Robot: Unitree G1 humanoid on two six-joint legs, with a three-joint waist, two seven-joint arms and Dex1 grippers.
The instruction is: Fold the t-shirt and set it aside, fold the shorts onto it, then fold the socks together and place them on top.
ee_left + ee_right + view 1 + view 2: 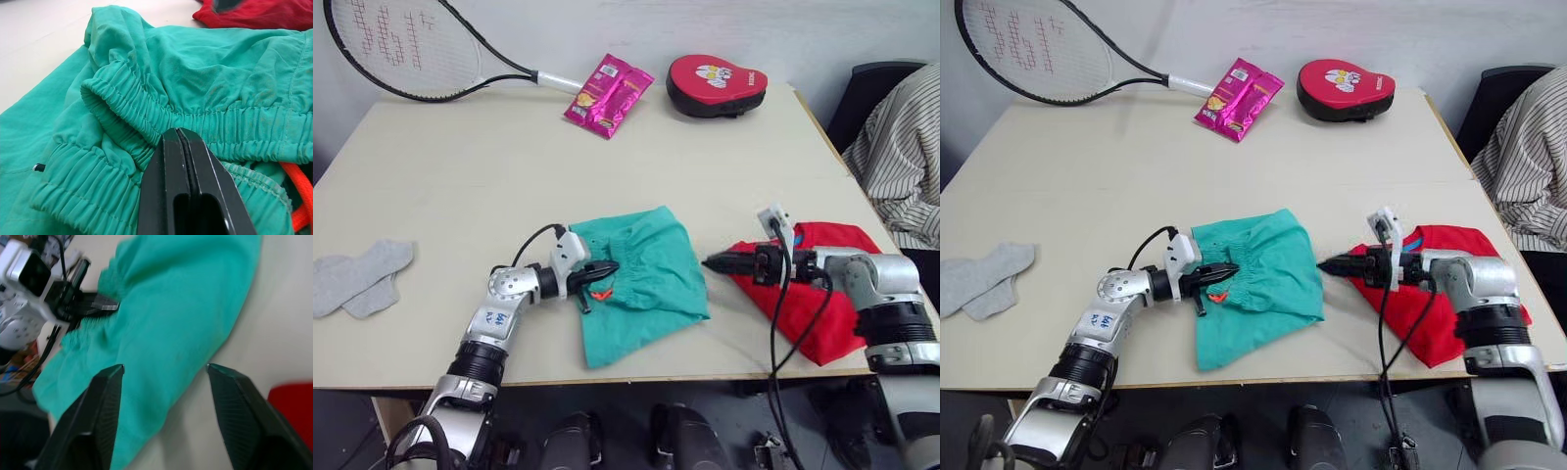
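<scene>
The teal-green shorts lie crumpled near the table's front edge, with an orange drawstring tip showing at the waist. My left gripper comes in from the left and is shut, resting on the gathered elastic waistband. My right gripper is open, hovering just off the shorts' right edge and pointing at them. The red t-shirt lies folded at the front right, partly under my right arm. Both grey socks lie flat at the table's left edge.
At the back of the table lie a tennis racket, a pink snack packet and a red padded mitt. A person in a striped shirt sits at the right. A black cable hangs from my right wrist.
</scene>
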